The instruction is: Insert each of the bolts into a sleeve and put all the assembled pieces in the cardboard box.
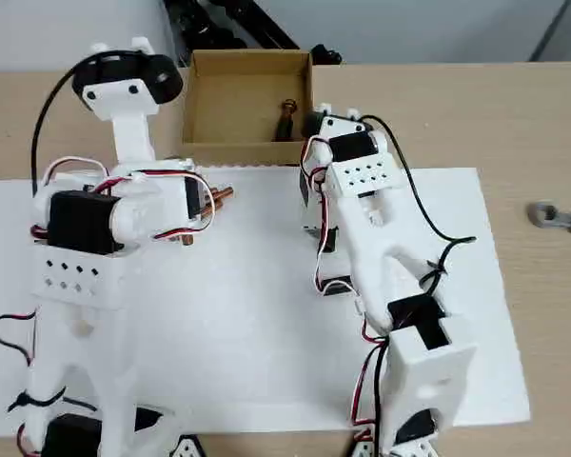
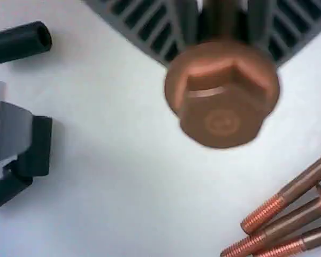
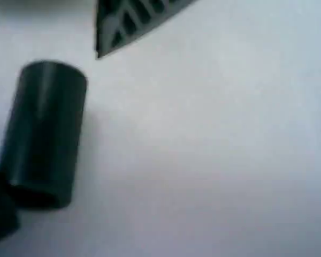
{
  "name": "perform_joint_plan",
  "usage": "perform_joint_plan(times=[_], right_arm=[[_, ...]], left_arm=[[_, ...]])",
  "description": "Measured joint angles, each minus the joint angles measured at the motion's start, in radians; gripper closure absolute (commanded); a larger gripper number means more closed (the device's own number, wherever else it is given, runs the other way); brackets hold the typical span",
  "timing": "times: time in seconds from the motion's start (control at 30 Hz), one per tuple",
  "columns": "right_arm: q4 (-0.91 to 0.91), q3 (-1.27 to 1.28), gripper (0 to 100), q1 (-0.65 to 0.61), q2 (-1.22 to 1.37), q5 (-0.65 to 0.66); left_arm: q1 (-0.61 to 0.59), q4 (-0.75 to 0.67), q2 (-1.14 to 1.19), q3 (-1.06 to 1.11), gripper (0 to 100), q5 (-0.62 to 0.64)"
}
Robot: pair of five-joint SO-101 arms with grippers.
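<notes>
Jaws on my left gripper [image 2: 222, 21] are clenching a copper bolt [image 2: 222, 93] by its shank, hanging over the white sheet [image 1: 257, 314] near its far edge. Right gripper [image 1: 321, 227] is sitting by a black sleeve [image 3: 43, 134]; I can't tell its state. Cardboard box [image 1: 202, 105] is holding one assembled piece [image 1: 287, 119].

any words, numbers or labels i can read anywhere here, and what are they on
No text can be read.
Head of the bolt: a round stamped mark, too blurred to read.
The box, sheet and sleeve: no print seen.
</notes>
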Motion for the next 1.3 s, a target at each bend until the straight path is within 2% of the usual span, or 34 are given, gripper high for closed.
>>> perform_joint_plan(times=[0.47, 0.7, 1.07, 1.3], right_arm=[[-0.120, -0.005, 84.1, -0.002, 0.149, 0.032], [-0.120, -0.011, 99.6, 0.009, 0.172, 0.034], [-0.077, -0.031, 98.1, 0.012, 0.173, 0.035], [-0.035, -0.026, 98.1, -0.012, 0.077, 0.034]], left_arm=[[0.000, 0.002, 0.000, 0.000, 99, -0.049], [0.000, 0.002, 0.000, 0.000, 99, -0.051], [0.003, 0.020, -0.032, 0.000, 99, -0.107], [0.112, 0.020, -0.184, 0.000, 99, -0.176]])
